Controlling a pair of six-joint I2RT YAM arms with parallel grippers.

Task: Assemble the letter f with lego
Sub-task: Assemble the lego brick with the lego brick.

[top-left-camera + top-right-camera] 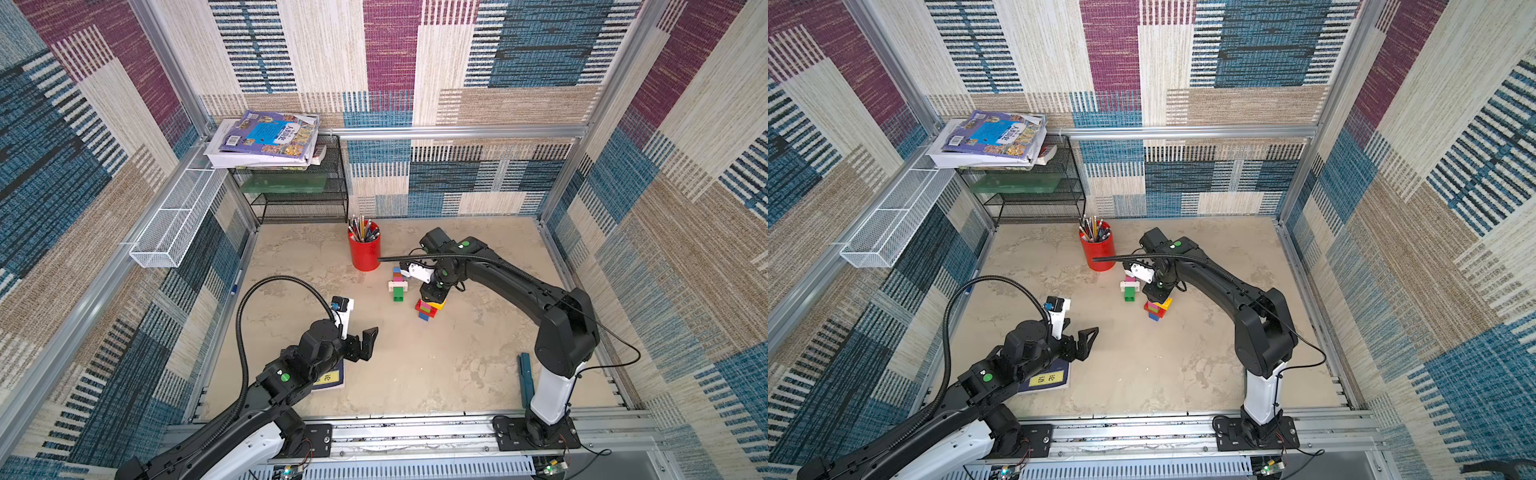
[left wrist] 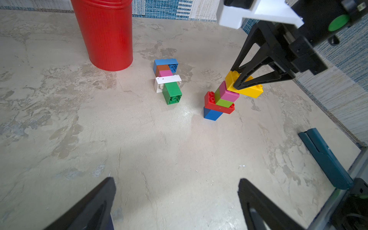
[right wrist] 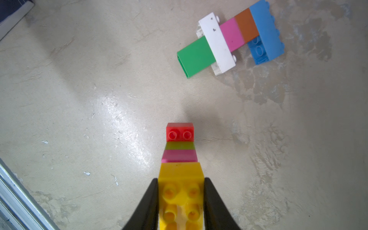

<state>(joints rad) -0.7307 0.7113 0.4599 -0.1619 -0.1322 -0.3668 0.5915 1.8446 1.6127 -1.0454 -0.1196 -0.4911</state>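
Left gripper (image 1: 365, 340): lower left of centre in top view, jaws spread fully wide, nothing between them, over bare table (image 1: 415, 374). Red pencil cup (image 1: 364, 249): upper centre of table. Below right of cup, lying lego row (image 1: 398, 284) flat on table: blue, brown, pink, white set crosswise, green. Near it to right, not touching, standing lego tower (image 1: 426, 311): blue at base, then red, lime, pink, yellow brick (image 3: 180, 171) on top. Right gripper (image 3: 180, 182): jaws narrowed onto both sides of yellow brick, gripping it from above.
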